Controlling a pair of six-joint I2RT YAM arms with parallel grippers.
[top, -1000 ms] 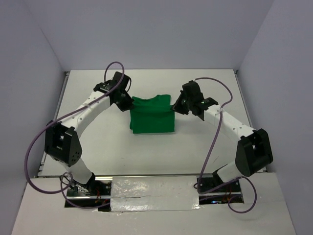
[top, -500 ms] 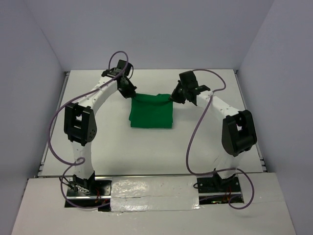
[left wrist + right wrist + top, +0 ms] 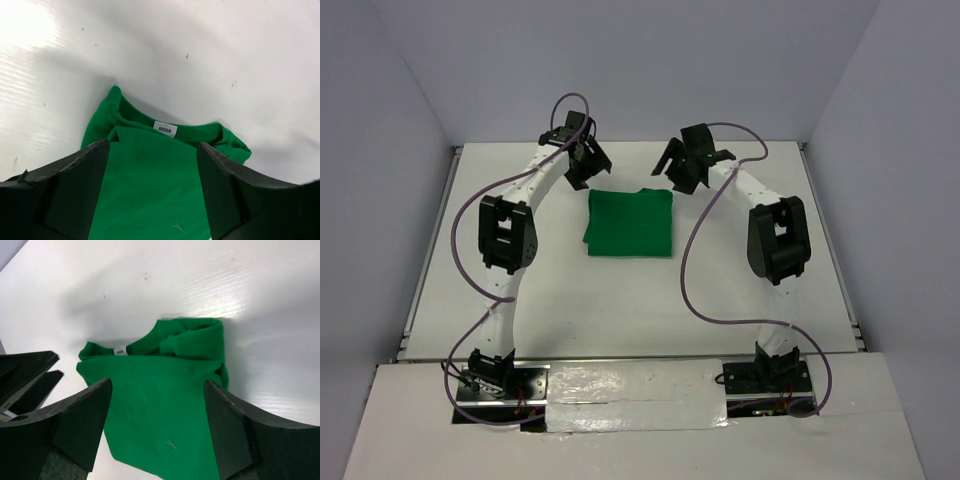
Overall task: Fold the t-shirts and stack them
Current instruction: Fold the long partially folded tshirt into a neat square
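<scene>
The green t-shirt (image 3: 630,222) lies folded into a rough square on the white table (image 3: 760,290), touched by neither gripper. My left gripper (image 3: 588,166) hangs open just past its far left corner. My right gripper (image 3: 677,172) hangs open just past its far right corner. The left wrist view looks down on the t-shirt (image 3: 145,190) between the spread left gripper (image 3: 152,147), with the white neck label (image 3: 165,129) showing. In the right wrist view the t-shirt (image 3: 160,405) lies below the wide right gripper (image 3: 157,385), nothing between the fingers.
Grey walls close the table in at the back and both sides. Purple cables loop off both arms (image 3: 700,270). The left gripper's dark fingers (image 3: 30,372) show at the left edge of the right wrist view.
Both grippers have opened and let go of the t-shirt's far edge, then drawn back toward the far wall. The t-shirt now lies flat, shifted slightly farther away.
</scene>
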